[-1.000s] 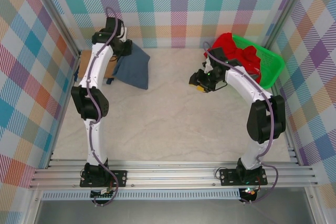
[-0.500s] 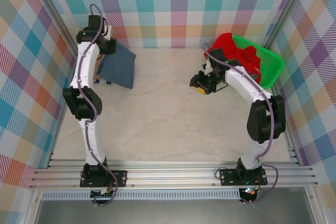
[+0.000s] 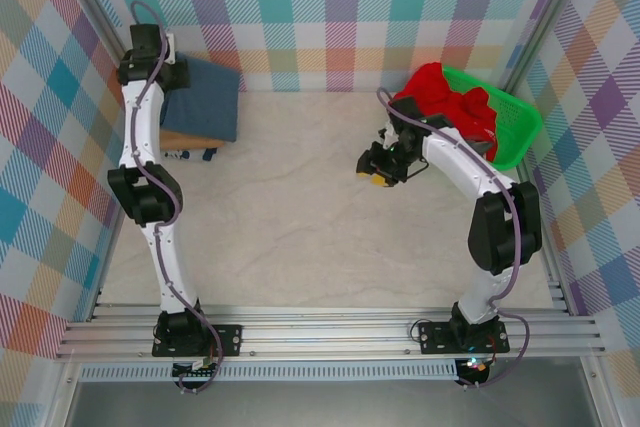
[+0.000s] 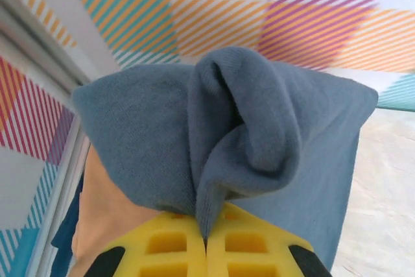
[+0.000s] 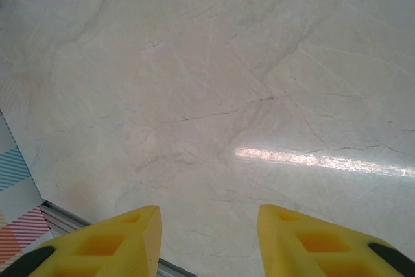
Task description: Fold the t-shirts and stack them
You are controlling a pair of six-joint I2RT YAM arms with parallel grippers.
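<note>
wrist views: left claw (image 4: 206, 246) pinches slate-blue t-shirt (image 4: 249, 118) | right claw (image 5: 209, 220) agape

No writing, label, brand, number or sign can be read anywhere. The slate-blue t-shirt (image 4: 259, 128) pinched in the left gripper (image 4: 206, 238) is plain cloth. The spread-apart right gripper (image 5: 209, 220) carries no legible mark.

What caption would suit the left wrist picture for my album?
Left gripper pinching a bunched slate-blue t-shirt over a tan shirt.
</note>
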